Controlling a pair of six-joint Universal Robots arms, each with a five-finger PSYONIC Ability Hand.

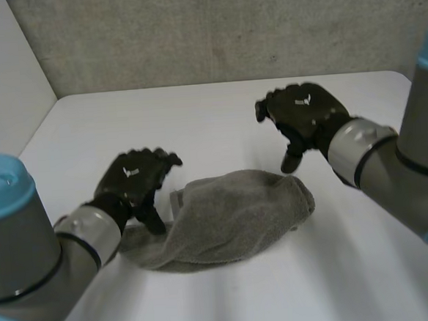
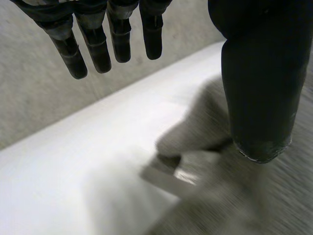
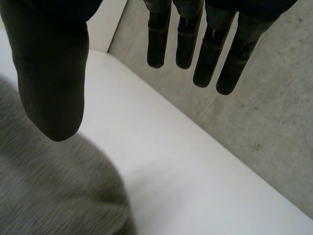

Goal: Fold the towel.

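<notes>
Hands both open, holding nothing. Left hand [image 1: 136, 177]: fingers straight, thumb pointing down at left end of towel [image 1: 225, 218], beside a pale label [image 1: 177, 200]. Right hand [image 1: 302, 114]: fingers relaxed, hovers just above towel's right end. Towel: grey terry, soft rumpled oblong w/ rounded ends, mid-table; long axis runs left-right across smooth white table [image 1: 219, 123], right end slightly farther from robot.

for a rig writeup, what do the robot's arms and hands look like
The left arm and right arm are thick grey cylinders with light-blue joint caps and a black ring by each silver-grey wrist cuff. The left hand and right hand are black, with segmented fingers, a thick rounded thumb and a small white mark on the back.
</notes>
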